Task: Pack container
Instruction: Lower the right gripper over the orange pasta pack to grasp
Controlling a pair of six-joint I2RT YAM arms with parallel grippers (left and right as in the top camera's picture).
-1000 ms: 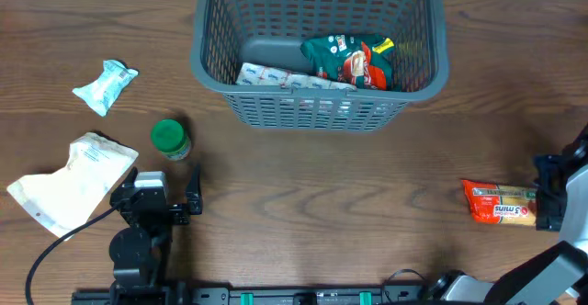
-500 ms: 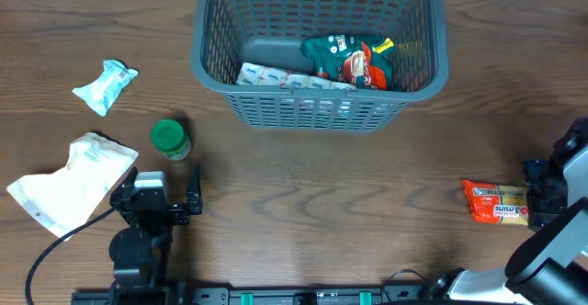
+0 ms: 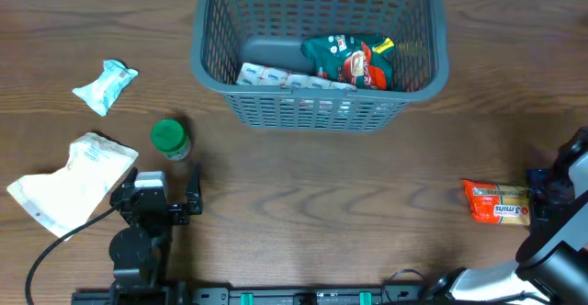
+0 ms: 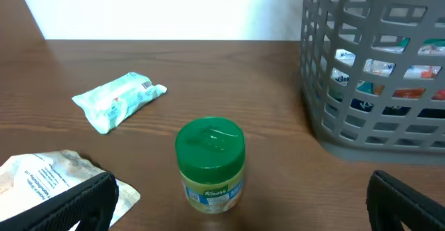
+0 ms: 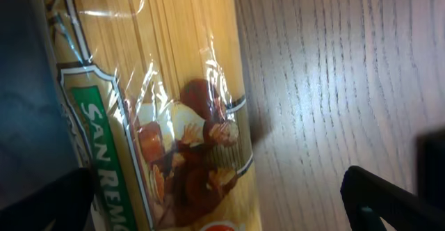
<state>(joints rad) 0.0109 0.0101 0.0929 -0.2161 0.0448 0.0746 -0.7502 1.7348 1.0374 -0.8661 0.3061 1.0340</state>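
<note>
The container [image 3: 209,59], a dark grey lattice basket, stands at the back centre and holds a green and red snack bag [image 3: 349,62] and a flat white packet [image 3: 276,77]. It also shows in the left wrist view [image 4: 327,130]. My left gripper [image 3: 158,193] is open at the front left. A green-lidded jar [image 4: 210,163] stands just ahead between its fingers [image 4: 236,209], untouched. My right gripper [image 3: 542,197] is open at the right end of a red and yellow pasta packet [image 3: 496,202]. In the right wrist view the packet [image 5: 146,99] lies between the jaws [image 5: 215,206], close to the left finger.
A pale teal packet [image 3: 104,84] lies at the far left, and it shows in the left wrist view [image 4: 115,100]. A crumpled white pouch [image 3: 69,178] lies beside my left gripper, partly under its left finger [image 4: 42,182]. The jar [image 3: 170,140] stands to the right of them.
My right arm has shifted slightly at the packet's right end. The pasta packet has stayed in place. The left arm and everything else have not moved.
</note>
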